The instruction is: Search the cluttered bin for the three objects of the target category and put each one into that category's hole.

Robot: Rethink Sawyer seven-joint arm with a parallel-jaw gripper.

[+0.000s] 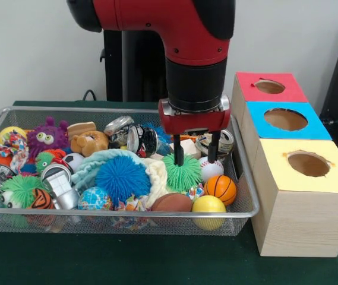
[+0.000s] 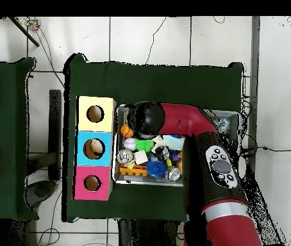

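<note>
The wire mesh bin (image 1: 247,196) is full of toys; it also shows in the overhead view (image 2: 116,168). My gripper (image 1: 196,157) hangs low over the bin's right part, open and empty. Its fingertips straddle the gap between a green spiky ball (image 1: 182,173) and a baseball (image 1: 210,168). One flecked white rope bundle (image 1: 15,148) lies at the bin's far left. Another (image 1: 130,204) lies at the front rim. A third flecked scrap (image 1: 196,191) peeks out beside the basketball (image 1: 220,189). The yellow box's hole (image 1: 308,163) is right of the bin, and shows in the overhead view (image 2: 95,114). There, my arm hides the gripper.
A blue-topped box (image 1: 284,120) and a red-topped box (image 1: 269,86) stand behind the yellow one. A blue spiky ball (image 1: 122,179), a cream knitted cloth (image 1: 156,177), a yellow ball (image 1: 208,206), a purple monster (image 1: 47,138) and metal cans crowd the bin.
</note>
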